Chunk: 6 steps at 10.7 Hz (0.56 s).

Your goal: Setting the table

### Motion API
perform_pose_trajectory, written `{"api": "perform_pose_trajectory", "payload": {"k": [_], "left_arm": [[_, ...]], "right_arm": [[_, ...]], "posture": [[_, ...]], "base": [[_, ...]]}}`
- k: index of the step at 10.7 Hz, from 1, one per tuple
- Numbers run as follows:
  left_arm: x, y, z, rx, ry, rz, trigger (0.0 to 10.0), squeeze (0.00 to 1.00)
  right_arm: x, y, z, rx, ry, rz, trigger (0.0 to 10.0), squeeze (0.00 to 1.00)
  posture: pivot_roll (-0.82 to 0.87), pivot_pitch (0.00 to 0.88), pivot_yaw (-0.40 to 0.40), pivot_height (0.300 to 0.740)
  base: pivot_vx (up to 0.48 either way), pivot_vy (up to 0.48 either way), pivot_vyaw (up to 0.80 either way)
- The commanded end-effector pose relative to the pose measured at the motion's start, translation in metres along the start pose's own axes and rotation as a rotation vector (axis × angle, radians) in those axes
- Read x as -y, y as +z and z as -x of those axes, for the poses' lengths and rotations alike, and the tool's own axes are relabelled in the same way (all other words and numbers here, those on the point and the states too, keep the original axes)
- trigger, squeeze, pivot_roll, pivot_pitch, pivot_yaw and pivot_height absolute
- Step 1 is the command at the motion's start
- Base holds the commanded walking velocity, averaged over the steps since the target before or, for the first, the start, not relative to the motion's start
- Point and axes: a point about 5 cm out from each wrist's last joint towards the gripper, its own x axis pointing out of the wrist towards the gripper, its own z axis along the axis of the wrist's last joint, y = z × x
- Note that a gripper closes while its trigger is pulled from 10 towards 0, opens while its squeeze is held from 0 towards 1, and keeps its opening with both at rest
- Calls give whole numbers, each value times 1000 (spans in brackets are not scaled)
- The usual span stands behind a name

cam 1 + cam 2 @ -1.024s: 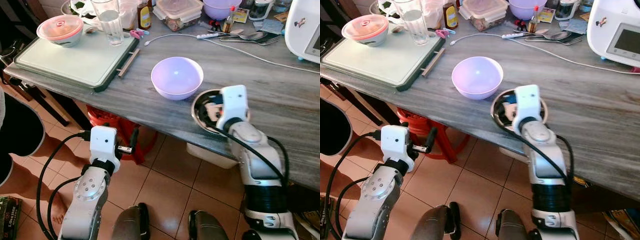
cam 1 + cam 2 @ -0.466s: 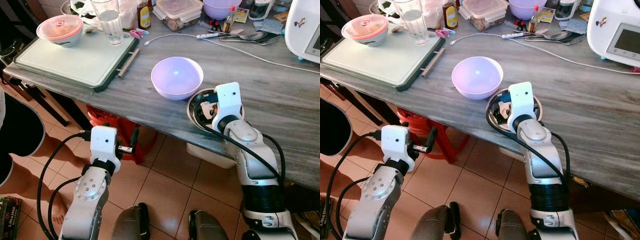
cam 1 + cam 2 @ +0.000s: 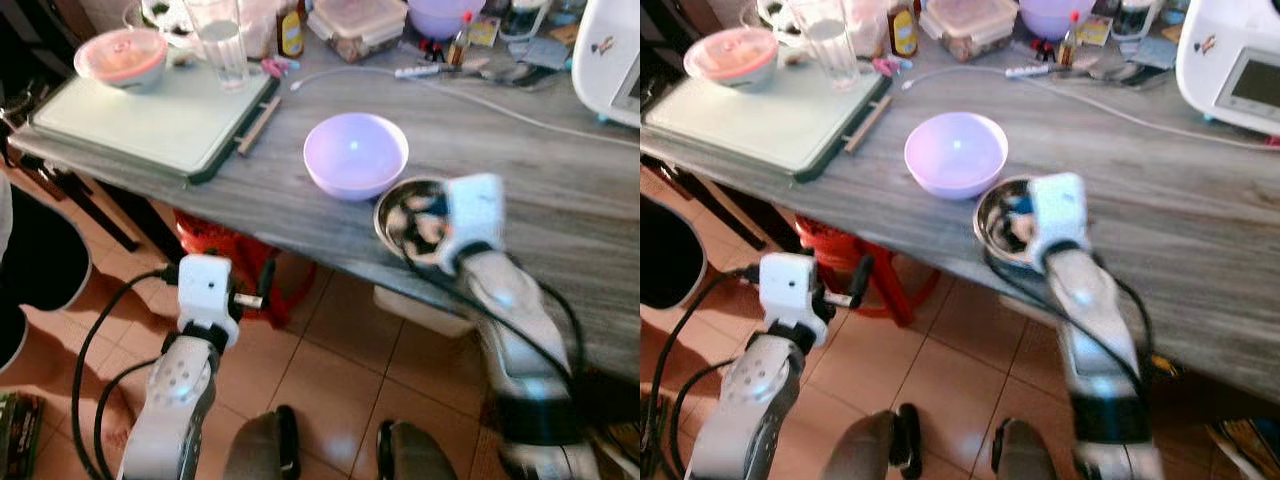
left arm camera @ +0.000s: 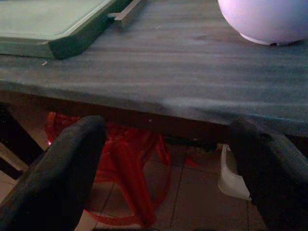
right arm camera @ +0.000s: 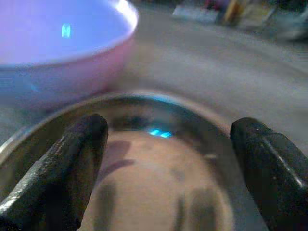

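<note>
Steel bowl (image 3: 408, 215) now nearer purple bowl (image 3: 355, 153); R fingers (image 5: 57, 173) wide open over it, L fingers (image 4: 57, 178) open too.

The grey wood-grain tabletop (image 3: 560, 190) carries a lilac bowl (image 3: 355, 153) beside a steel bowl (image 3: 415, 215) at the near edge, a green cutting board (image 3: 150, 115) far left, and a white cable (image 3: 500, 108) behind.

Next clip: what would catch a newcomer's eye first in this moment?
Probably the right gripper, hovering open over a steel bowl at the near edge of the grey table, right beside a lilac bowl. Next, the left gripper, open and held just off the table edge above a red stool. At the far left, a pale green cutting board carries a pink-lidded bowl and a glass.
</note>
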Motion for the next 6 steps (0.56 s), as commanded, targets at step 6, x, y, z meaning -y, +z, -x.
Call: {"api": "perform_pose_trajectory", "payload": {"k": [6], "left_arm": [[-4,0,0,9,27,-1,10000,0]], "right_arm": [[-7,1,31,205,-28,19,10000,0]], "posture": [[-5,154,69,740]], "base": [[-84,0,0]]}}
